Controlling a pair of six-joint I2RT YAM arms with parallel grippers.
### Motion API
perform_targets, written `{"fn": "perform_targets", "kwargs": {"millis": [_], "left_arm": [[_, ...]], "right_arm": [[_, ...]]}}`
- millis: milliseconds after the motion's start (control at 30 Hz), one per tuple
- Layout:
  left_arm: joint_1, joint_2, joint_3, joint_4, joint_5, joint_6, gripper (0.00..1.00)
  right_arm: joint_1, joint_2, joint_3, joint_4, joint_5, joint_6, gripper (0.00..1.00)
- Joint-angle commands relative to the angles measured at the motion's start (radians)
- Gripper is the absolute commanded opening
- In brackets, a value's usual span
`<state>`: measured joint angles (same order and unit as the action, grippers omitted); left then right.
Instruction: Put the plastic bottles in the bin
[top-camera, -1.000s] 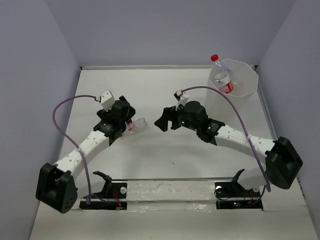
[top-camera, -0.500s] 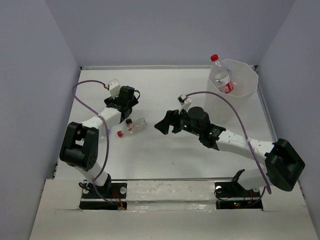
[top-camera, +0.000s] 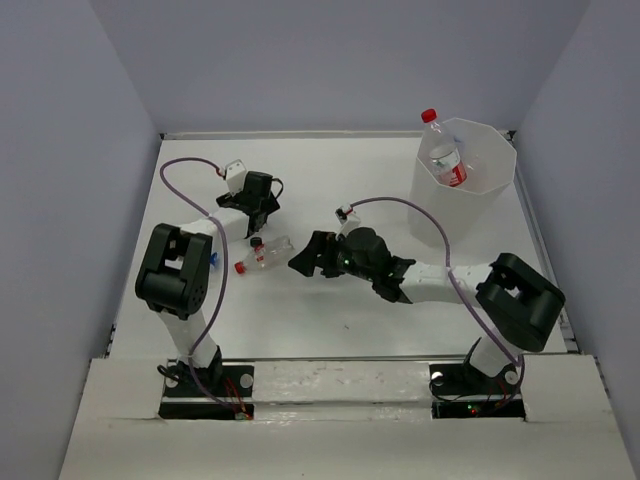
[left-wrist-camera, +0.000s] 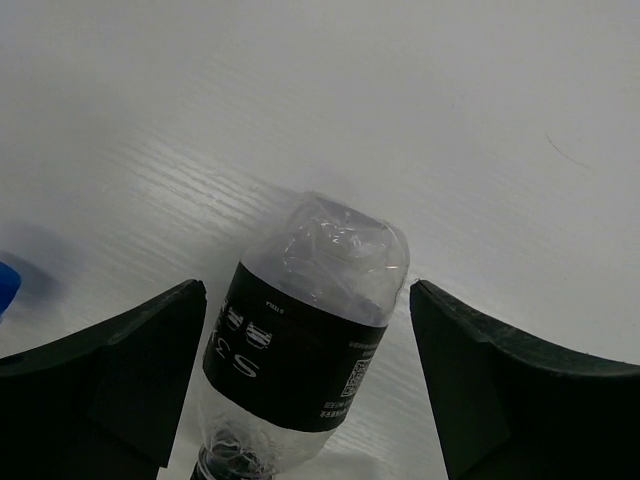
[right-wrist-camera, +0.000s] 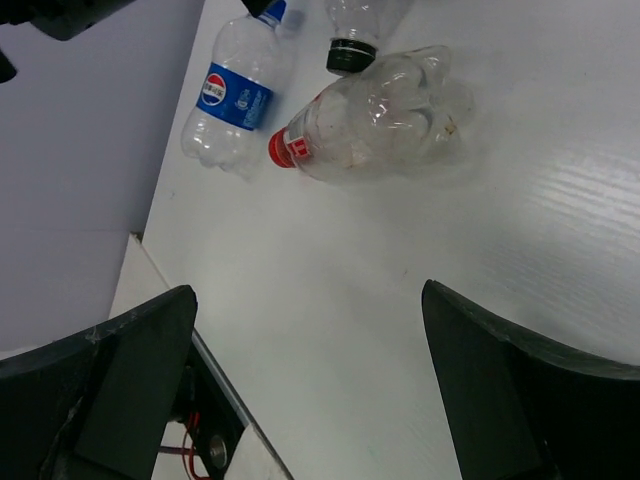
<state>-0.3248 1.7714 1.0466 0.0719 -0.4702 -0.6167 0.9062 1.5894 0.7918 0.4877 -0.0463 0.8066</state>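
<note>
Black-labelled bottle (left-wrist-camera: 300, 345) is lying between your left gripper (left-wrist-camera: 305, 292) (fingers spread, not touching); you're hovering the right gripper (right-wrist-camera: 308, 300), fingers spread, near a red-capped bottle (right-wrist-camera: 375, 110).

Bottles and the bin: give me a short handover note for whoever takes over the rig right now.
Left gripper: open, fingers either side of a black-label bottle lying on the table, not gripping it.
Right gripper: open, empty, facing a red-cap bottle and a blue-label bottle on the table.
Done: at least one bottle is in the bin.
Left: those three table bottles.
</note>
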Motion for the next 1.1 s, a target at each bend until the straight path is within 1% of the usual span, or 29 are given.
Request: {"fn": "perform_targets", "kwargs": {"millis": [0, 133, 167, 267, 300, 367, 400, 467, 500, 633, 700, 733, 867, 967, 1000, 1067], "left_arm": [[0.009, 0.019, 0.020, 0.057, -0.002, 0.012, 0.89], [0.020, 0.033, -0.006, 0.104, 0.033, 0.012, 0.86], [0.020, 0.036, -0.011, 0.112, 0.036, 0.012, 0.83], [0.024, 0.039, -0.030, 0.138, 0.051, 0.011, 0.75], [0.024, 0.036, -0.033, 0.141, 0.053, 0.008, 0.68], [0.027, 0.026, -0.057, 0.170, 0.056, 0.003, 0.62], [0.027, 0.014, -0.065, 0.180, 0.058, -0.001, 0.55], [0.030, 0.003, -0.086, 0.198, 0.054, -0.008, 0.51], [0.032, -0.006, -0.092, 0.204, 0.054, -0.012, 0.47], [0.033, -0.016, -0.120, 0.229, 0.058, -0.008, 0.45], [0.038, -0.020, -0.125, 0.230, 0.056, 0.000, 0.45], [0.041, -0.023, -0.134, 0.236, 0.058, 0.002, 0.43], [0.046, -0.033, -0.149, 0.252, 0.071, 0.000, 0.42], [0.044, -0.039, -0.155, 0.255, 0.079, -0.005, 0.42], [0.044, -0.044, -0.155, 0.256, 0.082, -0.006, 0.42], [0.044, -0.056, -0.151, 0.249, 0.094, -0.005, 0.42]], "right_arm": [[0.022, 0.096, 0.052, 0.135, 0.105, 0.135, 1.00], [0.022, 0.191, 0.096, 0.153, 0.154, 0.227, 1.00], [0.022, 0.208, 0.107, 0.155, 0.167, 0.236, 1.00], [0.022, 0.276, 0.167, 0.135, 0.192, 0.269, 1.00], [0.022, 0.293, 0.178, 0.135, 0.200, 0.291, 1.00], [0.022, 0.334, 0.199, 0.135, 0.217, 0.308, 1.00], [0.022, 0.349, 0.217, 0.147, 0.221, 0.316, 1.00], [0.022, 0.394, 0.244, 0.146, 0.226, 0.336, 1.00], [0.022, 0.411, 0.265, 0.147, 0.229, 0.360, 1.00], [0.022, 0.478, 0.329, 0.129, 0.229, 0.378, 1.00], [0.022, 0.509, 0.348, 0.124, 0.233, 0.379, 1.00], [0.013, 0.518, 0.359, 0.123, 0.232, 0.390, 1.00], [0.002, 0.558, 0.382, 0.121, 0.227, 0.411, 0.98], [-0.021, 0.570, 0.383, 0.123, 0.221, 0.416, 0.86], [-0.021, 0.567, 0.379, 0.129, 0.229, 0.413, 0.76], [-0.021, 0.537, 0.359, 0.140, 0.243, 0.390, 0.63]]}}
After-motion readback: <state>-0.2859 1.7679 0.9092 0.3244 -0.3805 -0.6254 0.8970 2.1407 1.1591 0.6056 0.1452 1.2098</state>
